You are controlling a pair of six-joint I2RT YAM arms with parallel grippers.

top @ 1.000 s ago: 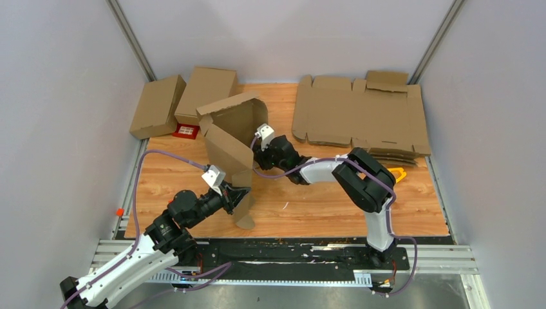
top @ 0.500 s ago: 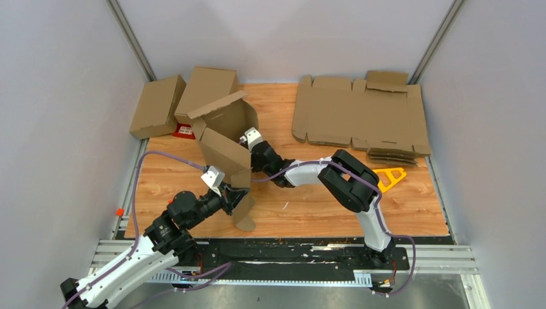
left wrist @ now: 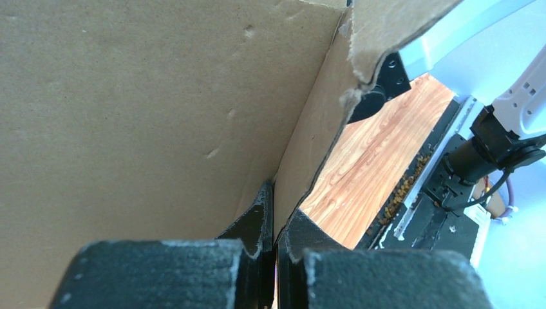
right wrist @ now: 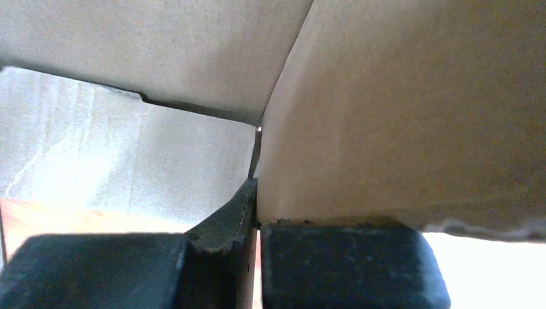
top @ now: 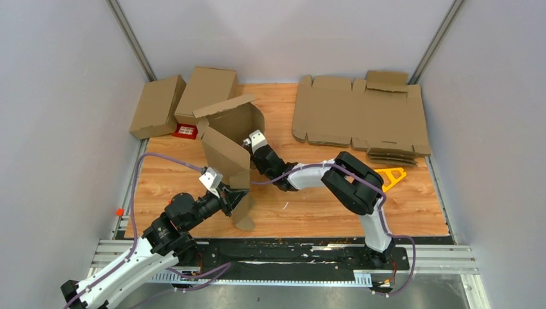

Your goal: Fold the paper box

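At table point(top: 335, 199) centre-left: 1 paper box point(top: 225, 138), half-raised, standing on edge. Left gripper point(top: 233, 195) pinches its near flap and right gripper point(top: 250, 147) its inner wall, likely bracing the panels for creasing.

Wooden table point(top: 335, 206), light grain. Far-left corner: two closed cartons point(top: 206, 93) side by side, red card point(top: 187, 131) just in front. Far right: sheaf of flat cardboard sheets point(top: 360, 119), with an orange piece point(top: 391, 174) at its near edge. Left of centre: paper box point(top: 228, 145) stands half-folded, lower flap on the wood.
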